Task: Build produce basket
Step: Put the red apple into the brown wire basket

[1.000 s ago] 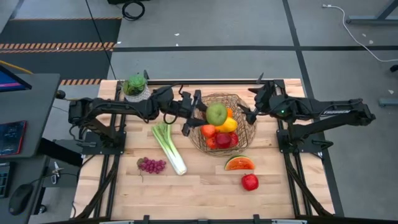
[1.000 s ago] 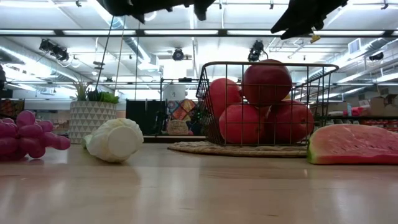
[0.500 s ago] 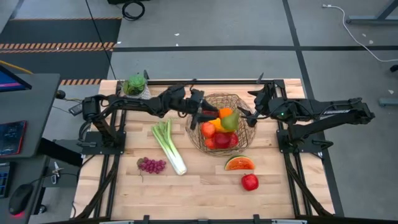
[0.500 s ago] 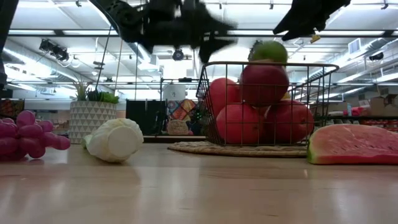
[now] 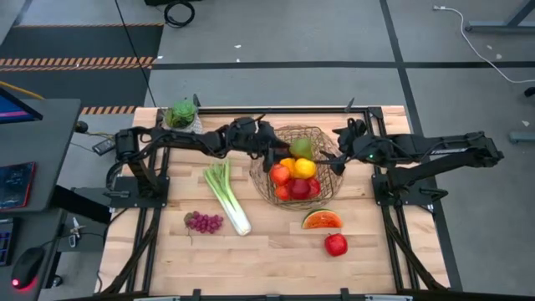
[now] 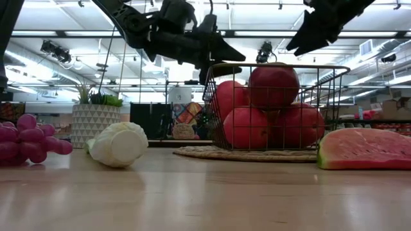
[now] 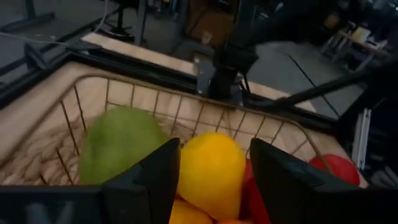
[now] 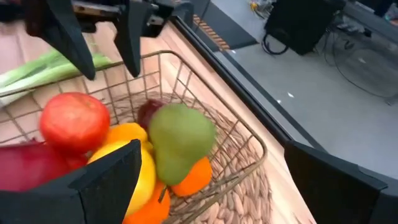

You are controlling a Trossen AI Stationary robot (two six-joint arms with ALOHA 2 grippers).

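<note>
Left tool (image 5: pixel 273 153): over the basket's left rim, fingers (image 7: pixel 149 180) parted, nothing between them; seen from its wrist, the yellow pepper shows through the gap, lower down in the basket, not gripped.
Right tool (image 5: pixel 341 151): at the basket's right rim, fingers (image 8: pixel 106 174) spread wide, empty; it hangs above the fruit without touching it.
Basket (image 5: pixel 334 177): rectangular tan wire basket on a woven mat (image 6: pixel 192 153), in the far middle of the table (image 5: pixel 276 251), between the two tools.
Green pear (image 5: pixel 302 148): lying in the basket at its far side, on top of the pile, free of both tools; from the right wrist it rests against an orange (image 8: pixel 193 176) and the wire wall.
Yellow pepper (image 5: pixel 305 167): in the basket, just beside the pear.
Red apples in basket (image 5: pixel 281 175): heaped with the oranges; from table level they rise to the rim.
Leek (image 5: pixel 226 196): flat on the table, left of the basket, well clear of it.
Purple grapes (image 5: pixel 203 221): on the table near the leek's root end, toward the front.
Watermelon slice (image 5: pixel 322 219): on the table just in front of the basket.
Loose red apple (image 5: pixel 336 244): on the table, just in front of the watermelon slice.
Potted plant (image 5: pixel 181 114): at the far left corner of the table, beside the left arm.
</note>
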